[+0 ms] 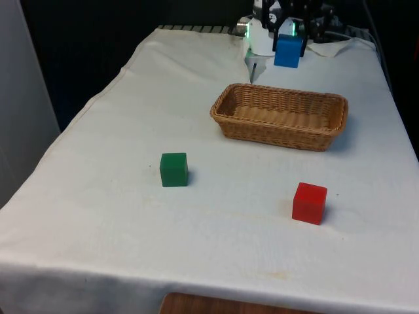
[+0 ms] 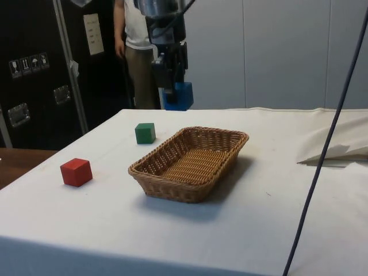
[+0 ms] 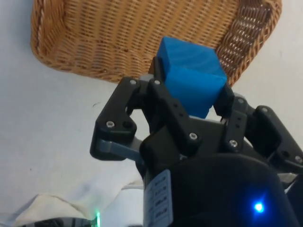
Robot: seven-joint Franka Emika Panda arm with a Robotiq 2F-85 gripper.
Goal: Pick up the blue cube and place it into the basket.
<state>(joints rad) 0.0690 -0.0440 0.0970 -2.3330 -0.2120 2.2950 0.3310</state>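
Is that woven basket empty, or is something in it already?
Empty. The tan woven wicker basket shows only its bare woven floor in the side view; the blue cube is held above the table by the black gripper, outside it.

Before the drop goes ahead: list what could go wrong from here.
1. The gripper holds the blue cube in the air high above the basket, over its inside; released now, it may hit the rim or the cloth.
2. The basket looks shallow, so a drop from this height could bounce the cube out.
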